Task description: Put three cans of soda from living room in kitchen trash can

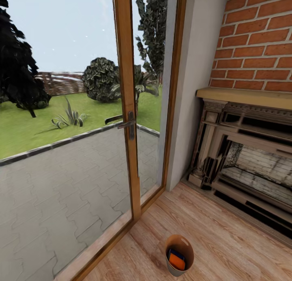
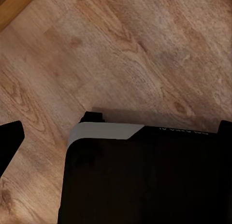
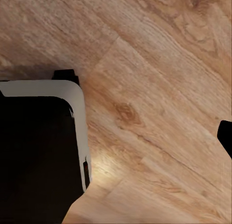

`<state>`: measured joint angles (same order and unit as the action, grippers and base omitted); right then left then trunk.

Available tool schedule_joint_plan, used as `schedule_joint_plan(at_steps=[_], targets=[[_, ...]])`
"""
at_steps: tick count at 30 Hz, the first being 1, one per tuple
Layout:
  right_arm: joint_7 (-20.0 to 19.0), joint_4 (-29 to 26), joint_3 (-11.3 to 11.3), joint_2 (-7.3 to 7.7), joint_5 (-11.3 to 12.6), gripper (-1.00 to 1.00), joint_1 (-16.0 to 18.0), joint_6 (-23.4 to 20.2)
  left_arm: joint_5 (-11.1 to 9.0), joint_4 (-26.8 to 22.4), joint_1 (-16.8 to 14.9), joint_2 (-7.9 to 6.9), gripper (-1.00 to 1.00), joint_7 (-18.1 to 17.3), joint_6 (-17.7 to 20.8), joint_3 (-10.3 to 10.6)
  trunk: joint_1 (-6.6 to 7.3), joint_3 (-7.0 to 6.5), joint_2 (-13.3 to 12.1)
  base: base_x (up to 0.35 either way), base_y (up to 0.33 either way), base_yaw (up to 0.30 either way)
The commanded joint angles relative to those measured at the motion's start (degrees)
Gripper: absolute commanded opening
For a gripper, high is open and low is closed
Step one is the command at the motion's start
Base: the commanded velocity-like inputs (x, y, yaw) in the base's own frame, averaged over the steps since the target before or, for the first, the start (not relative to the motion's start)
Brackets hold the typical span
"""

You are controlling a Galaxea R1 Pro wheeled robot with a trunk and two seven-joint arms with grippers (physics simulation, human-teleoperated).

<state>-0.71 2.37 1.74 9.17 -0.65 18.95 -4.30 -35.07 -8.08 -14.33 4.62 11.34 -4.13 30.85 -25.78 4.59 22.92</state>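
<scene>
Head view, nearest: tash can (image 1: 179, 254) stands upright on the plank floor (image 1: 227, 240), close to the bottom edge of the picture, well apart from the fireplace and just inside the glass door's threshold. Grey outside, orange-brown rim and inside. In it: an orange can of soda (image 1: 177, 261) lying low against the inner wall, with a dark blue can of soda (image 1: 177, 252) touching it just behind; only a sliver of the blue one shows. Cannot tell if a third can is underneath.

Nothing stands between the bin and the camera; bare planks around it.

Further: wood-framed glass door (image 1: 126, 103) with a dark lever handle (image 1: 121, 121), shut as far as can be seen. Right of it a pale wall strip (image 1: 190, 90), then the ornate stone fireplace (image 1: 247, 151) along the floor's right side, its opening dark with pale brick inside. Red brick wall (image 1: 259, 38) above the mantel. Farthest, through the glass: paved terrace (image 1: 61, 184), lawn, bushes (image 1: 101, 79), trees.

Left wrist view: plank floor from close above, a black body with a grey-white edge (image 2: 104, 132), seemingly part of the robot, and one dark fingertip (image 2: 9, 139) at the frame edge. Right wrist view: same floor, another black body with a pale rim (image 3: 72, 103), and a dark fingertip (image 3: 226, 134) at the edge. Cannot tell whether either hand is spread or pressed together. Bin and cans appear in the head view.
</scene>
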Motion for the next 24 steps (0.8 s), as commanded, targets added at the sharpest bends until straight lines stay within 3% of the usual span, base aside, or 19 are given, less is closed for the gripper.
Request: schedule_joint_plan(at_steps=[1, 2, 3, 5, 24], targets=[[0.0, 0.0, 0.0, -0.66, 0.0, 1.00, -0.1, 0.0, 0.0, 0.0, 0.0, 0.01, 1.00, 0.0, 0.0, 0.0, 0.00, 0.00, 0.0, 0.000, 0.000, 0.000], [0.0, 0.0, 0.0, -1.21, 0.0, 1.00, -0.1, 0.0, 0.0, 0.0, 0.0, 0.01, 1.00, 0.0, 0.0, 0.0, 0.00, 0.00, 0.0, 0.000, 0.000, 0.000], [0.0, 0.0, 0.0, -2.77, 0.0, 1.00, -0.3, 0.0, 0.0, 0.0, 0.0, 0.02, 1.00, 0.0, 0.0, 0.0, 0.00, 0.00, 0.0, 0.000, 0.000, 0.000], [0.0, 0.0, 0.0, -3.83, 0.1, 1.00, -0.4, 0.0, 0.0, 0.0, 0.0, 0.03, 1.00, 0.0, 0.0, 0.0, 0.00, 0.00, 0.0, 0.000, 0.000, 0.000], [0.0, -0.1, 0.0, -4.34, 0.0, 1.00, -1.8, 0.0, 0.0, 0.0, 0.0, 0.03, 1.00, 0.0, 0.0, 0.0, 0.00, 0.00, 0.0, 0.000, 0.000, 0.000]])
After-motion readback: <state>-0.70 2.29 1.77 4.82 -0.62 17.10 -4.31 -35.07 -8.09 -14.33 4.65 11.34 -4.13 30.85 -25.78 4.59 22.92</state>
